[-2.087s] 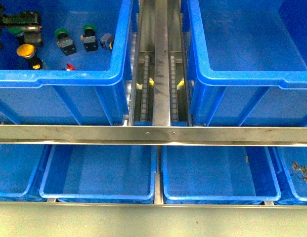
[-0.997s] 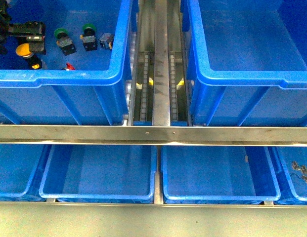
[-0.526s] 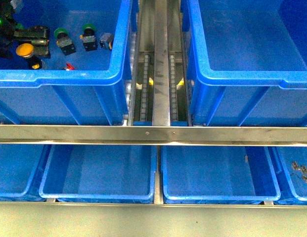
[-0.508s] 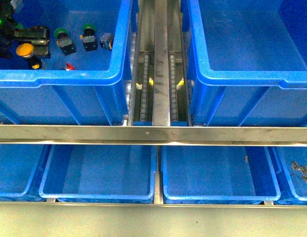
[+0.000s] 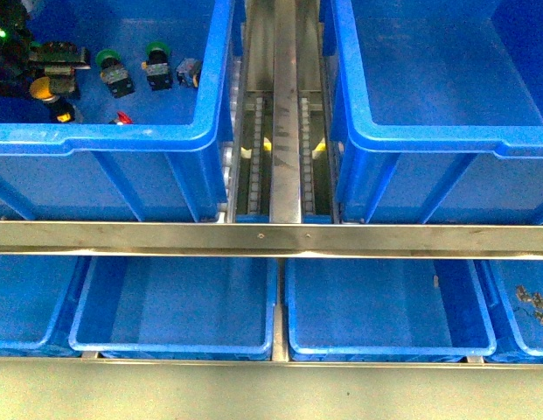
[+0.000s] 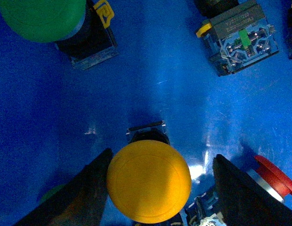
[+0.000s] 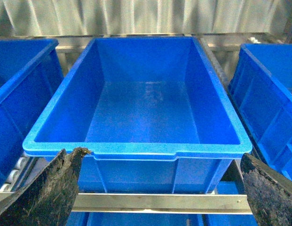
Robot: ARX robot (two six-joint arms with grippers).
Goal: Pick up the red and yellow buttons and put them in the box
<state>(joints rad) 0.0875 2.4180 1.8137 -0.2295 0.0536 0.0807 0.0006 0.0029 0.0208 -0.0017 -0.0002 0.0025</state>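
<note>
Nearest us is a row of shallow trays [image 5: 175,346]. We see no btns in them, only small metal bits [image 5: 533,302] in the far-right one. A steel rail [image 5: 271,236] crosses just behind and above them. Past it sit two deep crates w/ a roller track [image 5: 284,131] between.

The box [image 5: 428,140], on the right, shows no btns inside. We judge nothing delivered yet, so the task is at its 1st pick. The right gripper [image 7: 160,157] is out of the front view. Its wrist cam faces a deep bare-floored crate, prob the same box. Its jaws are wide apart w/ nothing in them.

The src crate [image 5: 122,136], on the left, holds all the parts. The left gripper [image 6: 160,160] is down inside, near its left edge in the front view. Its fingers [image 6: 80,193] are spread either side of the yellow button [image 6: 149,181], which is cap up and not clamped. We can't tell if a finger touches the cap.

The red button [image 6: 275,176] lies just beside the other finger, so it's tight there. The green buttons [image 5: 107,59], one right by the left finger and the rest further off, aren't ours.

Left to do:
- close on the yellow button
- lift it over the thick rim
- cross the roller track
- drop it in the box
- then do the same for the red button

Room above looks open. The two rims are what we need to clear.
</note>
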